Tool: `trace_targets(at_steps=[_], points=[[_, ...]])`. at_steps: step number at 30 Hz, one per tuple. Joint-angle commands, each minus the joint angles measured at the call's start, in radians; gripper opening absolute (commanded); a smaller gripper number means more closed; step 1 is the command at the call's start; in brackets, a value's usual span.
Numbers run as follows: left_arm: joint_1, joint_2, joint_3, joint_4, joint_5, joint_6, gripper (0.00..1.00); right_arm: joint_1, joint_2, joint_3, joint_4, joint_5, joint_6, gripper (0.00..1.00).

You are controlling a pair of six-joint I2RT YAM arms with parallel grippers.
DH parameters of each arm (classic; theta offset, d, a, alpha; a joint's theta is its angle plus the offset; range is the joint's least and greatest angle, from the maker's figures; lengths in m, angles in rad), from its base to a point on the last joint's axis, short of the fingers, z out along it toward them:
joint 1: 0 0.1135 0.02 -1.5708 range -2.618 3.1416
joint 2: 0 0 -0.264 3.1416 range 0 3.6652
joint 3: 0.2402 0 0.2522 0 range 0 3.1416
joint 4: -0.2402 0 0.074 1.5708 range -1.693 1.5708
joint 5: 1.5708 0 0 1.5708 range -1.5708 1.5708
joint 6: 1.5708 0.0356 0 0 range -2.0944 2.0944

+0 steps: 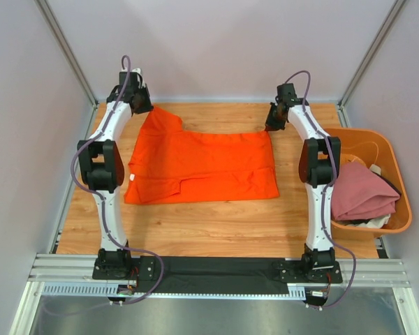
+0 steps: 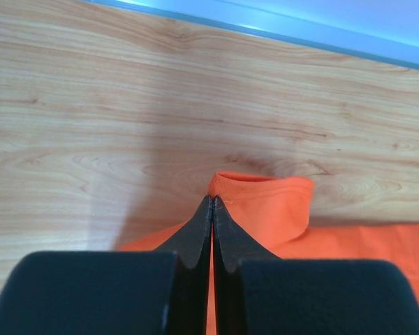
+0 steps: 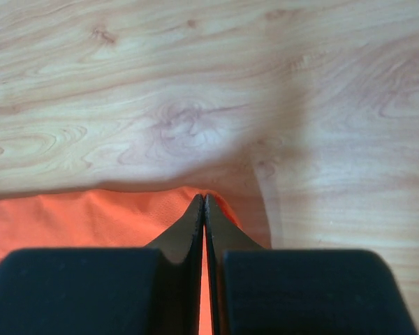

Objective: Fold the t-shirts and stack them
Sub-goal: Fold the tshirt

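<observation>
Nearest the camera, the two white-and-black arms rise from their bases on a black rectangular mat [image 1: 216,269] at the near edge of the light wood-grain table [image 1: 216,223]. Each arm reaches away toward the far side.

Mid-table lies the bright orange short-sleeved cloth t-shirt [image 1: 202,164] [image 2: 265,202] [image 3: 91,216]. It is spread mostly flat, with one sleeve at its near-left corner. To its right, at the table's right edge, stands a rigid orange plastic tub [image 1: 403,209]. A dusty pink cloth t-shirt [image 1: 359,192] is bundled loosely inside it, on top of some dark and white fabric.

Farther back, the orange garment's far-left corner narrows and rises to the left tool [image 1: 141,105] [image 2: 211,199]. That tool's jaws are clenched, and the wrist view shows a folded band of orange cloth right at their tips. The right tool [image 1: 272,122] [image 3: 204,197] sits at the far-right corner, jaws likewise pressed together, with the orange edge caught at their tips and bare wood just beyond. Both pinches are on the shirt's far edge, near the back of the table, where a pale blue strip [image 2: 265,28] runs along the foot of the wall.
</observation>
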Motion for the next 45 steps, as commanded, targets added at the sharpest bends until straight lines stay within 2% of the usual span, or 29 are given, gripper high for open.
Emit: trace_targets(at_steps=[1, 11, 15, 19, 31, 45], points=[[0.004, 0.028, 0.042, 0.046, 0.018, -0.015, 0.00, -0.011, 0.027, 0.069, 0.078, -0.034, -0.033, 0.00], [0.013, 0.039, 0.031, 0.049, 0.018, -0.036, 0.00, -0.020, 0.050, 0.076, 0.138, -0.067, -0.057, 0.01], [0.016, 0.020, 0.032, 0.017, 0.023, -0.044, 0.00, -0.022, 0.039, 0.118, 0.050, -0.056, -0.034, 0.03], [0.021, 0.003, 0.037, -0.074, 0.021, -0.045, 0.00, -0.022, -0.008, 0.064, -0.020, -0.064, -0.013, 0.01], [0.021, -0.259, -0.325, -0.074, -0.025, 0.011, 0.00, -0.022, -0.154, -0.093, -0.129, -0.051, -0.005, 0.00], [0.027, -0.438, -0.567, -0.109, -0.132, 0.018, 0.00, -0.022, -0.277, -0.335, -0.103, -0.028, -0.022, 0.00]])
